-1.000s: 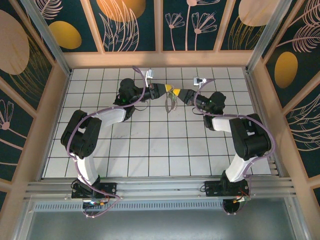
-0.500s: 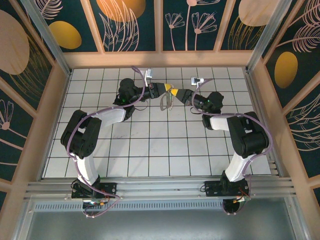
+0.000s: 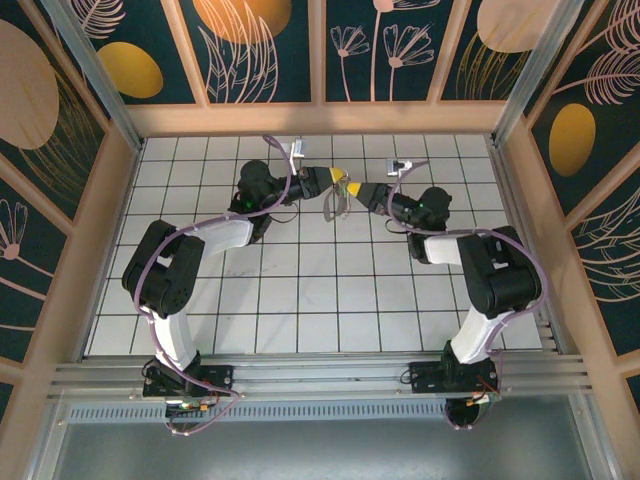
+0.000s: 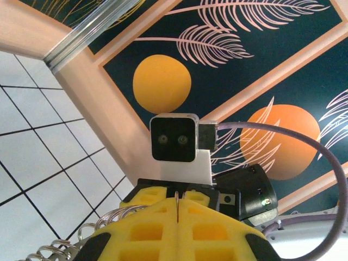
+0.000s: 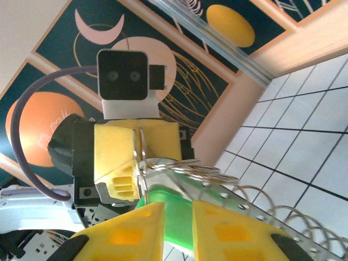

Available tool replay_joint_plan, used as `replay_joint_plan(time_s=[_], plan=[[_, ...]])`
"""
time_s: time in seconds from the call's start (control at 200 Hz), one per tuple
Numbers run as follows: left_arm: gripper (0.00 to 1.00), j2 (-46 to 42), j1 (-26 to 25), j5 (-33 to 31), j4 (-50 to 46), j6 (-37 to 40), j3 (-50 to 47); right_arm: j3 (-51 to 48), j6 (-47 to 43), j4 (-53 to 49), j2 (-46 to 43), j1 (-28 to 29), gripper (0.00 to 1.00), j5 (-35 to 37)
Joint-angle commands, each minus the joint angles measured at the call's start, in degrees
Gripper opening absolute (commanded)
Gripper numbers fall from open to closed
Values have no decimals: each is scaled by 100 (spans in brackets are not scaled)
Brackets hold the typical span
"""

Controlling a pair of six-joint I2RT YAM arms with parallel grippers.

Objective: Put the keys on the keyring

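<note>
The left claw (image 4: 178, 215) is clenched on the thin wire of the keyring (image 5: 182, 169), which is between both claws, above the tiled table (image 3: 300, 290). The green key (image 5: 163, 198) hangs just beyond the open fingers of the right claw (image 5: 178, 213). Its long axis points to the left claw. A wire coil (image 5: 283, 225) lies just beside the right claw

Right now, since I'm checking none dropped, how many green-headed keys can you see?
1. The green-headed key hangs just beyond the right gripper's fingers, beside the keyring pinched by the left gripper. Others may be hidden behind the grippers.
</note>
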Motion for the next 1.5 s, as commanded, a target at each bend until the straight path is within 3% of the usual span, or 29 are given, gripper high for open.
replay_joint_plan(time_s=[0.0, 0.3, 0.586, 1.497], plan=[[0, -200, -32, -140, 594, -185, -46, -93, -97, -36, -376, -115, 21, -31], [0, -311, -71, -604, 1010, -546, -284, 43, -114, -344, -705, -235, 21, 437], [0, -231, -154, -1081, 1576, -1084, -435, 585, 382, -143, -440, -32, 31, 923], [0, -191, -220, -1157, 1550, -1063, -420, 1084, 356, -348, 29, 449, 29, 947]])
